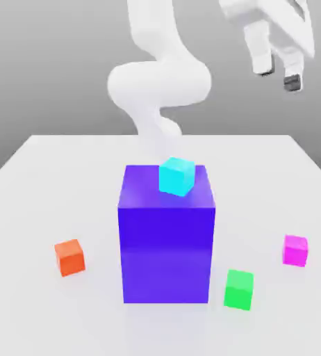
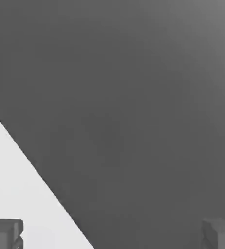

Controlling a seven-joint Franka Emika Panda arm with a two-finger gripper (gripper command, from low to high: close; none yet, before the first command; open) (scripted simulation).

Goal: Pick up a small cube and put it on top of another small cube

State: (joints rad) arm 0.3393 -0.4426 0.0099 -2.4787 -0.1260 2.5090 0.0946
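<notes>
Three small cubes are waiting on the counter (image 1: 45,167) while the hand (image 1: 277,76) is hovering high, wide open and empty, the pink cube (image 1: 295,249) lying far below it, the green cube (image 1: 239,289) near that.

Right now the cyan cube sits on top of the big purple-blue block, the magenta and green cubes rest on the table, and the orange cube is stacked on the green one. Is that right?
Not quite. The orange cube is not stacked: the exterior view shows it alone on the table, across the purple-blue block from the green cube. The cyan cube and magenta cube are as you said.
</notes>
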